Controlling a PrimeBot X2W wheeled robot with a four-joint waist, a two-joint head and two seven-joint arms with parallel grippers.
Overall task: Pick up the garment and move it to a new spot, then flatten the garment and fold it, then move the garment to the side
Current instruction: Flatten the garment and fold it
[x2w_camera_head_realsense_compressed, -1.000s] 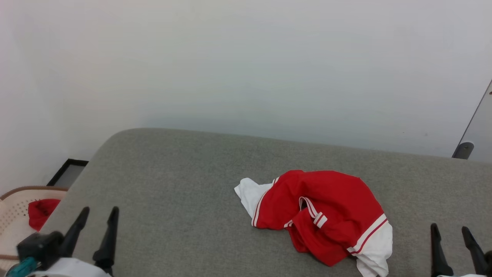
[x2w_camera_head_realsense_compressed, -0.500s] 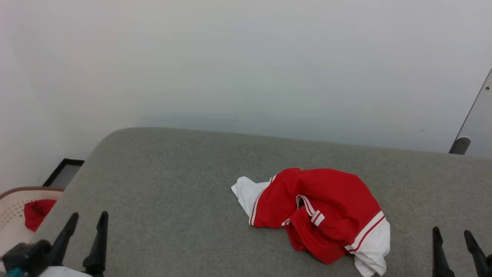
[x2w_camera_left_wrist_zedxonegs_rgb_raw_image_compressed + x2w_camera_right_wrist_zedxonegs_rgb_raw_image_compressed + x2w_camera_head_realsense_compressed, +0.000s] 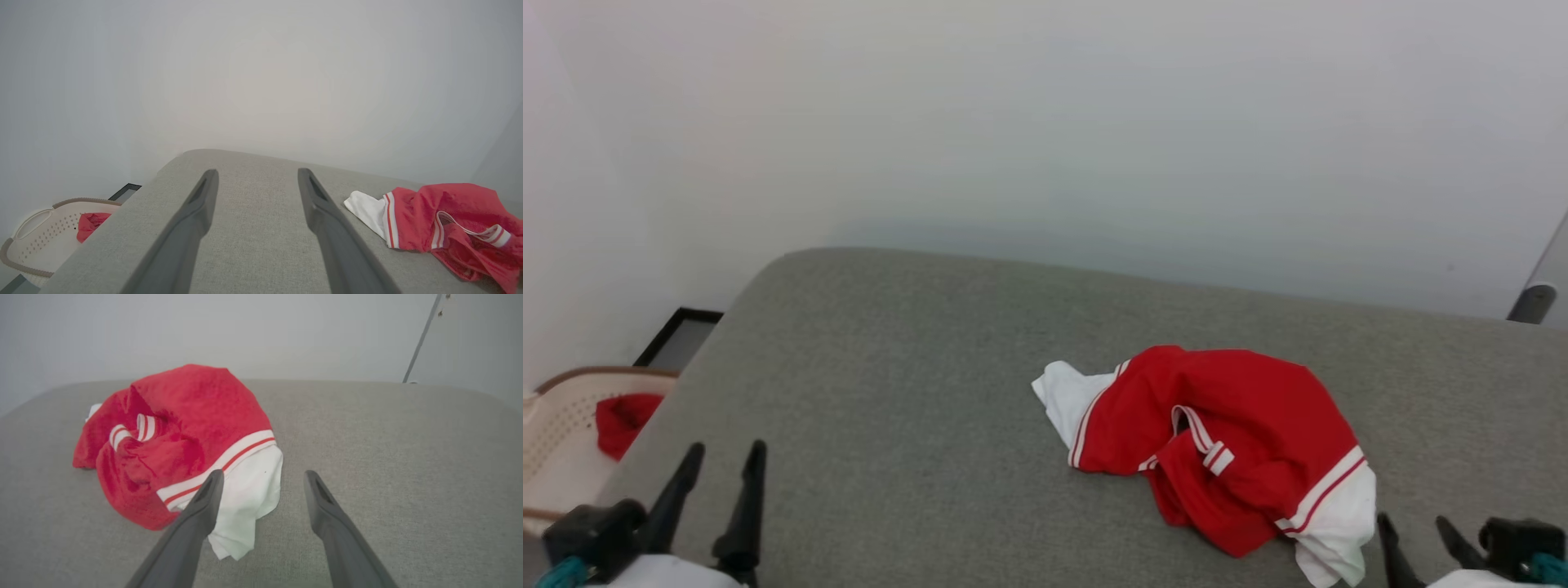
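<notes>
The first step, picking up, had not begun: the garment (image 3: 1225, 441), a crumpled red jersey T-shirt with white sleeves and red-and-white striped trim, lay in a heap on the right half of the grey fabric-covered surface (image 3: 890, 367), untouched. The right pincer (image 3: 1410, 519) hovered just beside its near white sleeve, fingers spread and empty. The left pincer (image 3: 727, 447), equally spread and empty, hung well apart from it over the surface's near left corner. The next move probably called for the right pincer to drop onto a fold of the sleeve or red body and close. A plain white wall (image 3: 1045, 122) stood behind, and off the left edge sat a cream perforated basket (image 3: 556, 433) holding a red cloth (image 3: 625, 416).
</notes>
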